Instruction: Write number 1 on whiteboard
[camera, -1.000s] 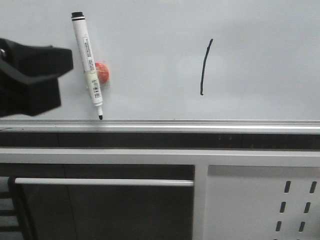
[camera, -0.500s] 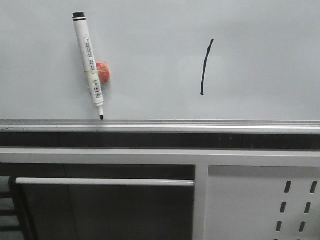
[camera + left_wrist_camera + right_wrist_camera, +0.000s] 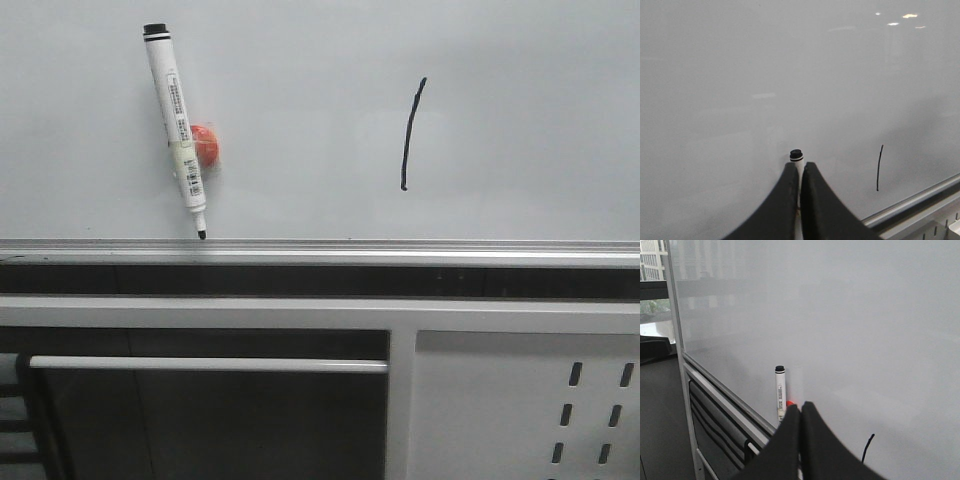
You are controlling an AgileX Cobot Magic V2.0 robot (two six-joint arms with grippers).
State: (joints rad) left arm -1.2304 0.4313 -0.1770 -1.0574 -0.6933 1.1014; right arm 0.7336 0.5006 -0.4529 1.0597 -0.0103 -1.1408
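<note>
The left end effector that filled the left edge of the front view several seconds earlier has left that view; the marker pen (image 3: 177,132) and number 1 (image 3: 411,134) have not moved. The stroke sits on the whiteboard (image 3: 520,120), well right of the pen. An orange-red magnet (image 3: 206,145) is partly hidden behind the pen. The barrel label is unreadable. The left end effector (image 3: 799,170) and right end effector (image 3: 800,411) are both clenched, empty, fingers touching.

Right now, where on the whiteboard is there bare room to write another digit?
The whiteboard is bare right of the number 1, and between it and the marker pen. It is crowded only where the pen meets the orange magnet, above the silver rail.
</note>
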